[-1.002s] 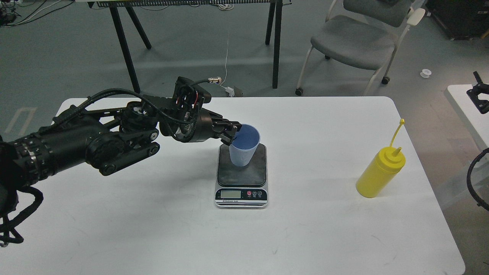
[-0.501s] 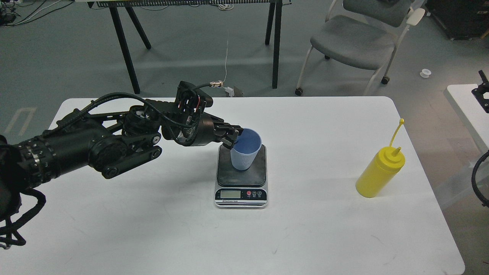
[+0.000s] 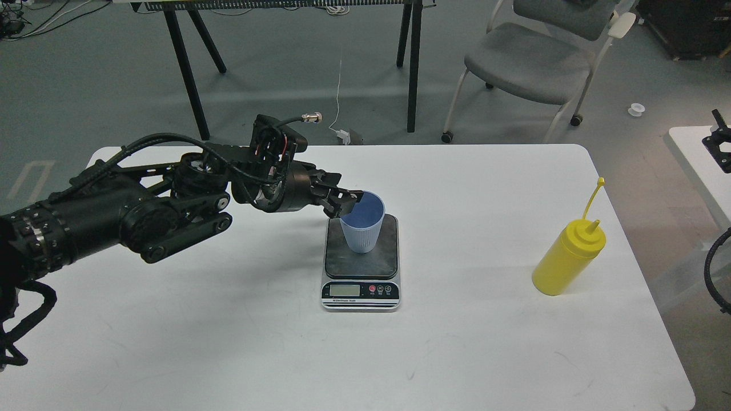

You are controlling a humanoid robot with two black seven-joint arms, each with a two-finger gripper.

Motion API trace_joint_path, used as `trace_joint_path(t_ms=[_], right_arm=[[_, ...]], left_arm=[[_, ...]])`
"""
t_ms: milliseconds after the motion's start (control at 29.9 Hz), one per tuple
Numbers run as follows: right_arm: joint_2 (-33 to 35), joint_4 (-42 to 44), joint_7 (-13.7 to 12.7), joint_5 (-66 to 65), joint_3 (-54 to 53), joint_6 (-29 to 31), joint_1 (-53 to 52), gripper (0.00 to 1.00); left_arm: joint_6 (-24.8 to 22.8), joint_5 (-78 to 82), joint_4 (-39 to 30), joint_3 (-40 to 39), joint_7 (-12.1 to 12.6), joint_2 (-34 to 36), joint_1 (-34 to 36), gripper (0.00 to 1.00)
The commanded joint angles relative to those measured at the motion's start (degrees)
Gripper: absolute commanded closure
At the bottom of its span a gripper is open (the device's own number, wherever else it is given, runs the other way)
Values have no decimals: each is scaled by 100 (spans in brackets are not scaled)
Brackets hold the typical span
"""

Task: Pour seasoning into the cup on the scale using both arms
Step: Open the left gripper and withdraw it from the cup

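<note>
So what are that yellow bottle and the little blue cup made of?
The yellow bottle looks like soft, slightly glossy plastic, with a moulded nozzle and thin strap. The blue cup seems matte plastic with fine ribs, though it could be paper.

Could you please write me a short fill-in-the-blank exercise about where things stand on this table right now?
1. The light-blue cup stands on the ____.
2. The yellow squeeze bottle stands on the white ____, far from either gripper.
3. The left gripper is at the cup's ____.
4. The bottle is to the ____ of the scale in the head view.

Missing words: scale; table; rim; right
</note>
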State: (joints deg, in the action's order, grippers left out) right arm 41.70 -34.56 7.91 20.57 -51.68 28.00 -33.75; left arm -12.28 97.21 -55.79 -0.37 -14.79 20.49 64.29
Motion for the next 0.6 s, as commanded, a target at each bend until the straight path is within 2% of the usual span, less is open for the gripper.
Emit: trace_joint_path(t_ms=[0,167,334,568], right_arm=[[118,-173,0,0,0,0,87,0],[513,-753,-9,35,-62,0,456,0],[892,-1666,-9,508,-220,0,1439,0],[918,-2625,123,1142,-369,0,2820,0]], left_arm=[[-2,-228,-142,-453,-6,156,5,19],[-19,-1412,-151,-1069,-59,437,40,10],[-37,-3932,-46,-2097,-305,561,-21,2],[-81,-7695,253,-2274,-323,587,-136,1]])
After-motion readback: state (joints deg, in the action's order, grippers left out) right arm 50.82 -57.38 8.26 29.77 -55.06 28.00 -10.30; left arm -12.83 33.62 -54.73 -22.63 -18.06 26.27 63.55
